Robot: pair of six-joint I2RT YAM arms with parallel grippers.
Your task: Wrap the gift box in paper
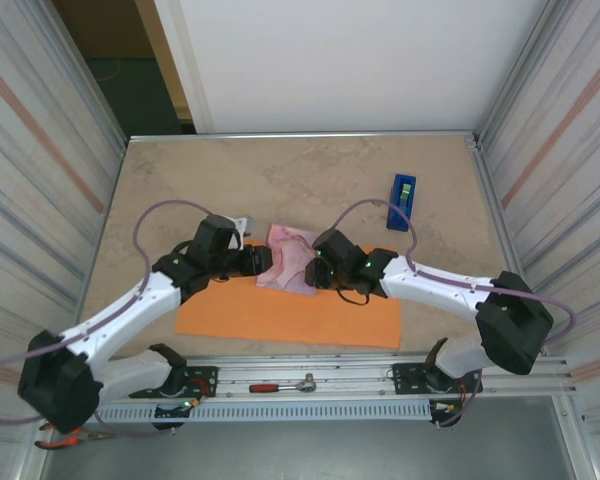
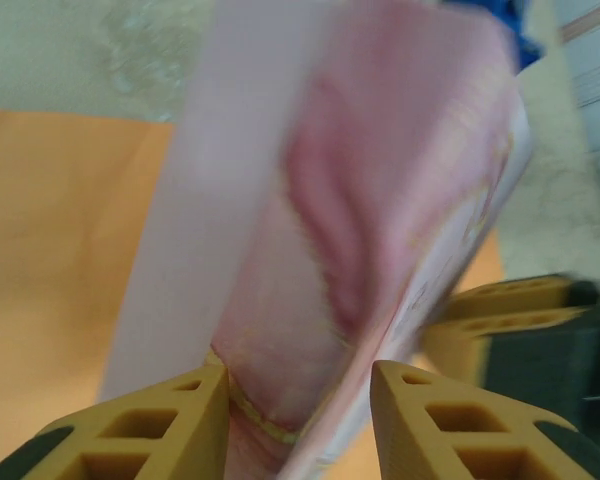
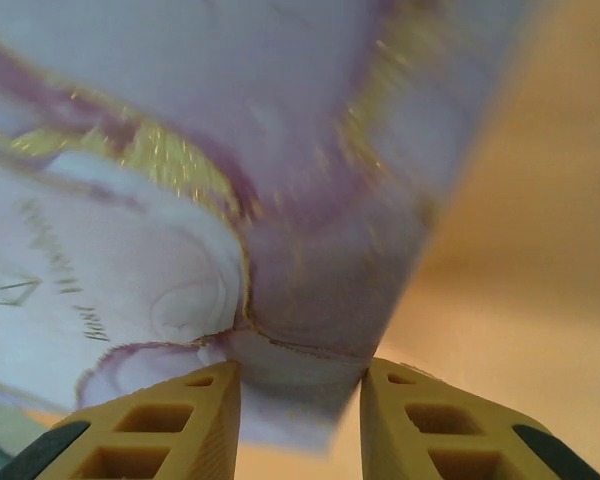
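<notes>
1. Your left claw (image 1: 257,262) pinches the box (image 1: 288,256) on its left side; your right claw (image 1: 317,270) pinches the right side.
2. The box hangs tilted at the far edge of the paper (image 1: 280,320); the middle of the paper lies nearer you.

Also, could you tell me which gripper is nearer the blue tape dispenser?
Right. The right gripper grips the gift box nearer the tape dispenser; the left gripper holds the box's left side.
</notes>
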